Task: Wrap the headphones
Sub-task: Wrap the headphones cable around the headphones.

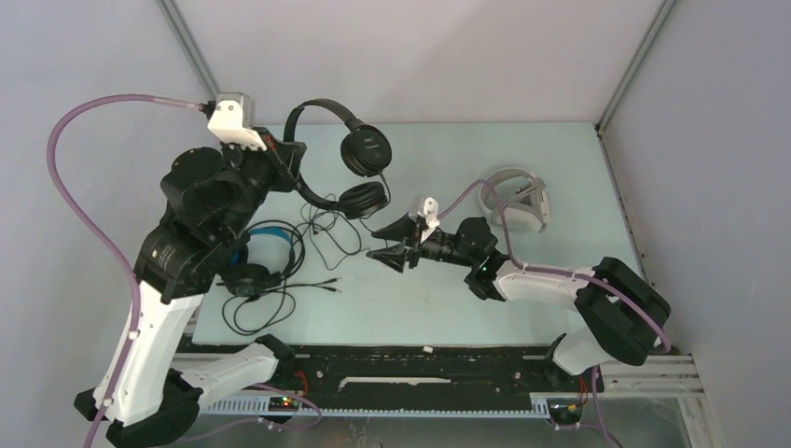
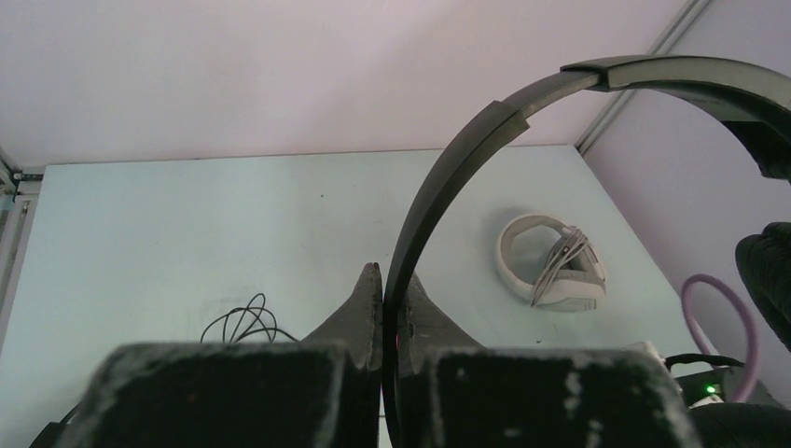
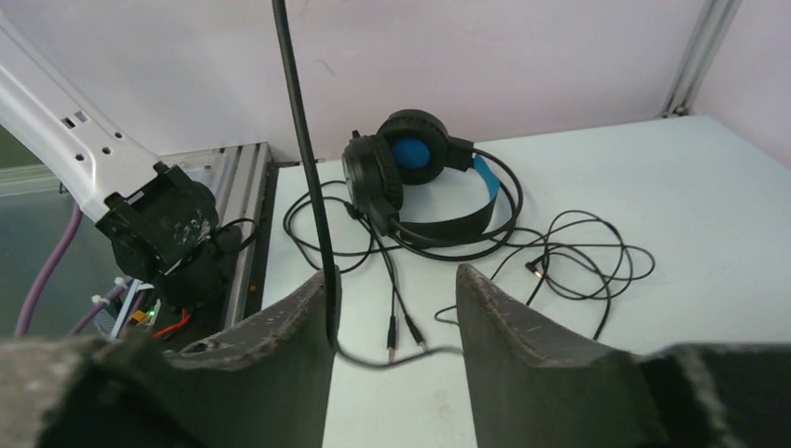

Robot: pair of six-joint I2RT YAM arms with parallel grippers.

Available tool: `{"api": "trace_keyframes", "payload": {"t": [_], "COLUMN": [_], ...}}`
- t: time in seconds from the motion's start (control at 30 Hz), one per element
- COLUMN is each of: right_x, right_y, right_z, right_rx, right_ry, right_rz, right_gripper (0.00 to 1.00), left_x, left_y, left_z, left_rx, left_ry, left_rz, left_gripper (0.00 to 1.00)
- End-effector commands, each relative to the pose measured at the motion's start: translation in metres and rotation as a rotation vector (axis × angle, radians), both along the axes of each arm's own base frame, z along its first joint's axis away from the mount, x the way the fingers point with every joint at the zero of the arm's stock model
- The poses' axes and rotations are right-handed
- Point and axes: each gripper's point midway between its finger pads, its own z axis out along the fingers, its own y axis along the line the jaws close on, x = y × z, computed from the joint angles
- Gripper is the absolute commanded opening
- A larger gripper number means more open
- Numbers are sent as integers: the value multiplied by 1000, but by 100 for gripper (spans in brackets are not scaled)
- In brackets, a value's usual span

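My left gripper [image 1: 284, 154] is shut on the headband [image 2: 466, 149] of the slim black headphones [image 1: 359, 154] and holds them up over the back left of the table. Their thin cable [image 3: 303, 140] hangs down past my right gripper's left finger [image 3: 298, 317] and sags across the gap between the fingers. My right gripper [image 1: 392, 250] stands open around it near the table's middle, its pads apart. The bulkier black headphones with blue lining [image 3: 420, 177] lie to the left, among loose cable [image 3: 578, 247]. The white headphones [image 1: 518, 201] lie at the back right, cable bundled.
Two jack plugs [image 3: 401, 331] lie on the pale table [image 1: 522, 289] just beyond my right fingers. Cable loops [image 1: 326, 229] spread between the black headsets. The metal rail [image 1: 420, 378] runs along the near edge, and grey walls enclose the back and sides.
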Motion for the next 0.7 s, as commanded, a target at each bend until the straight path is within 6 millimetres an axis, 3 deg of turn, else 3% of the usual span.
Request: {"api": "trace_keyframes", "payload": {"t": [0.0, 0.27, 0.5, 0.67], "right_x": [-6, 1, 32, 44], "right_y": [-1, -5, -31, -42], "right_z": [3, 10, 37, 42], "right_rx": [66, 135, 217, 225], "right_ry": [-9, -6, -13, -5], "right_rz": [18, 1, -96, -123], "right_gripper": [46, 1, 0, 0], "left_x": [-14, -36, -65, -78], "left_y": [-1, -34, -68, -93], "left_z": [24, 22, -9, -44], "left_rx": [-80, -133, -101, -73], "left_ry": [-66, -47, 22, 107], "left_rz": [-42, -253, -514, -689], "left_gripper": [0, 0, 0, 0]}}
